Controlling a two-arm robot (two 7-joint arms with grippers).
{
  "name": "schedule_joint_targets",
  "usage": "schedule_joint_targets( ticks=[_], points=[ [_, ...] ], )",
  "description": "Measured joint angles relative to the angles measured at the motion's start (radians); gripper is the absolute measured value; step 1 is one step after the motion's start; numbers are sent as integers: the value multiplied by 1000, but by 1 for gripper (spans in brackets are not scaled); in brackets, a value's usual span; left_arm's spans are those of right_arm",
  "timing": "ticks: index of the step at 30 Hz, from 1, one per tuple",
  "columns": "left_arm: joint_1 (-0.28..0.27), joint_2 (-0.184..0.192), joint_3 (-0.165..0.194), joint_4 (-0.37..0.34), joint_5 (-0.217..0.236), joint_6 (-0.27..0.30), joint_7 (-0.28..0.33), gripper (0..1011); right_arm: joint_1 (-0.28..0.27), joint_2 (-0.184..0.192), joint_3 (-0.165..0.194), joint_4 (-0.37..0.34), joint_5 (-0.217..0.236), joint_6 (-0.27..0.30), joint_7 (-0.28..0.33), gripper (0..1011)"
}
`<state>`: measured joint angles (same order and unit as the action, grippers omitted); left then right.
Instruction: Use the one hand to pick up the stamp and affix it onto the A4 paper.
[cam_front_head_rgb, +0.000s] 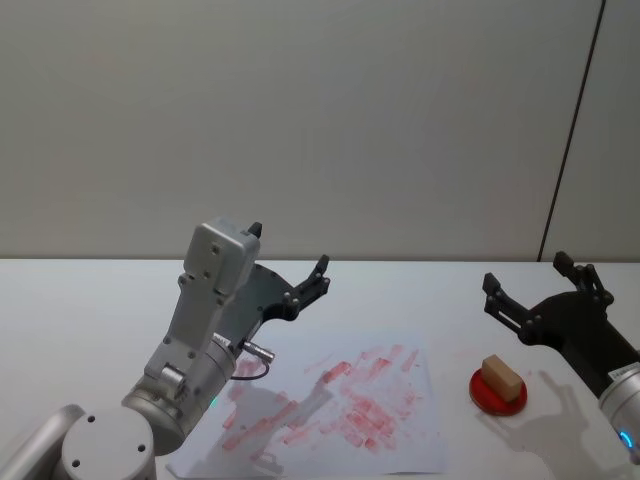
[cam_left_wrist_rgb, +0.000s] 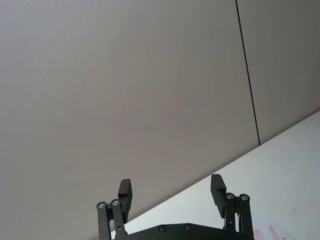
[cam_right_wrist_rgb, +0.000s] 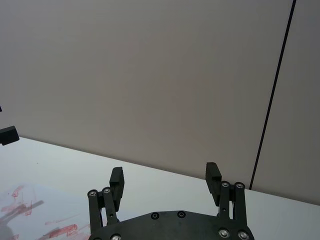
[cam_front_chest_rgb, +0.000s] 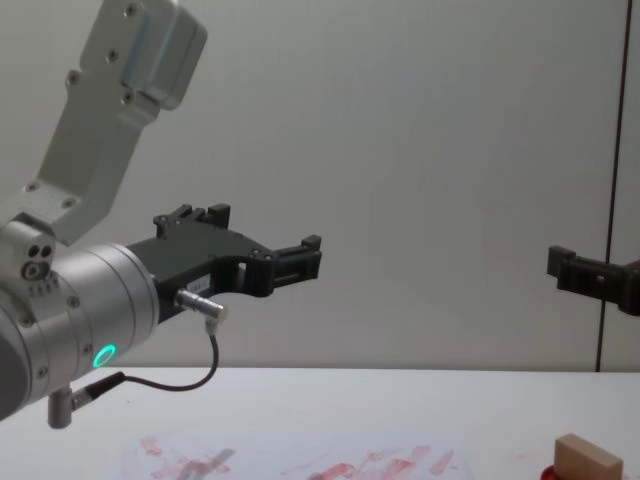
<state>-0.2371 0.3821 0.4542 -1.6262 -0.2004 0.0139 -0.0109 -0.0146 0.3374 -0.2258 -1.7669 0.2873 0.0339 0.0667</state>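
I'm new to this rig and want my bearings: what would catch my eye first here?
The A4 paper, smeared with red ink, lies in the middle of the table. To its right, the stamp rests on a round red disc. The left gripper and right gripper hang above the table, fingers open, holding nothing.

Head high, chest low (perhaps level)

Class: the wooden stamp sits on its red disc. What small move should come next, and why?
Probably lower the right gripper toward the stamp. It is open, empty and the nearer one, held above the table just beyond the stamp, which rests untouched on the red disc right of the A4 paper. The left gripper hangs open farther off.
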Motion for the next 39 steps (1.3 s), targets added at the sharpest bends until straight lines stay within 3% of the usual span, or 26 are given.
schedule_joint_targets(
  ticks=[23, 39],
  points=[
    [0, 0, 0, 0, 0, 0, 0, 1003, 1, 0, 0, 2, -3, 2, 4, 1001],
    [0, 0, 0, 0, 0, 0, 0, 1003, 15, 13, -6, 47, -68, 48, 92, 1001]
  ],
)
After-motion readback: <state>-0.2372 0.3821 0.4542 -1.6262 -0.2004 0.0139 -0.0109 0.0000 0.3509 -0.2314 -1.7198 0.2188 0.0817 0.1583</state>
